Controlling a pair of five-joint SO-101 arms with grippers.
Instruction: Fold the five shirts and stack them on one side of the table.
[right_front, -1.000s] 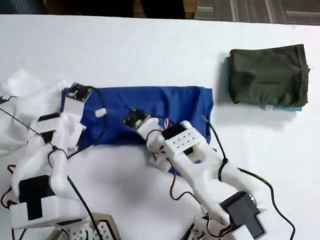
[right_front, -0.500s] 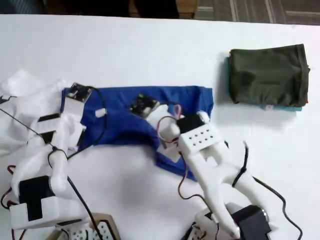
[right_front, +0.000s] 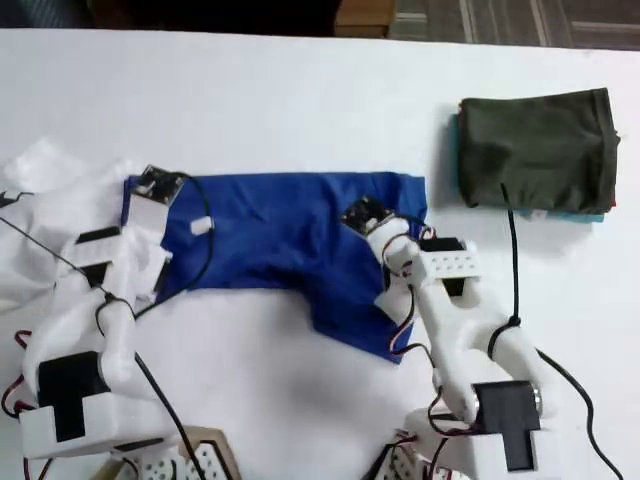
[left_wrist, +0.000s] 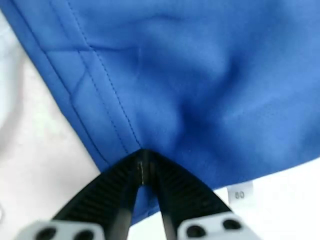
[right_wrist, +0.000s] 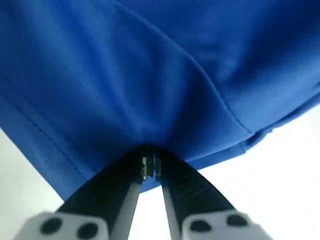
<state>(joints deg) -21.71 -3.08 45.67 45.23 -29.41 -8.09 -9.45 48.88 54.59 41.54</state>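
Spread lengthwise across the middle of the bench (right_front: 300, 90): a blue shirt (right_front: 270, 220), with one near corner pulled out toward the arms' side. Looks thin, light and limp. Likely to sag, crease and slide on the smooth top, so best taken at a stitched hem or a corner, both ends at once, and carried low. Pinched closed on the hem at the end beside the white shirts (right_front: 45, 190): left jaws, with blue cloth caught between the tips in the left wrist view. Closed likewise on a fold of the same shirt near its other end: right jaws, with cloth bunching out from the tips. Left arm (right_front: 90, 300) stretched low over the white heap, wrist at the shirt's edge. Right arm (right_front: 460, 310) bent forward from the near edge, wrist angled at the end of the shirt nearest the stack. Well apart, on the right arm's side: folded olive shirt (right_front: 535, 150) atop a teal shirt (right_front: 575, 214).
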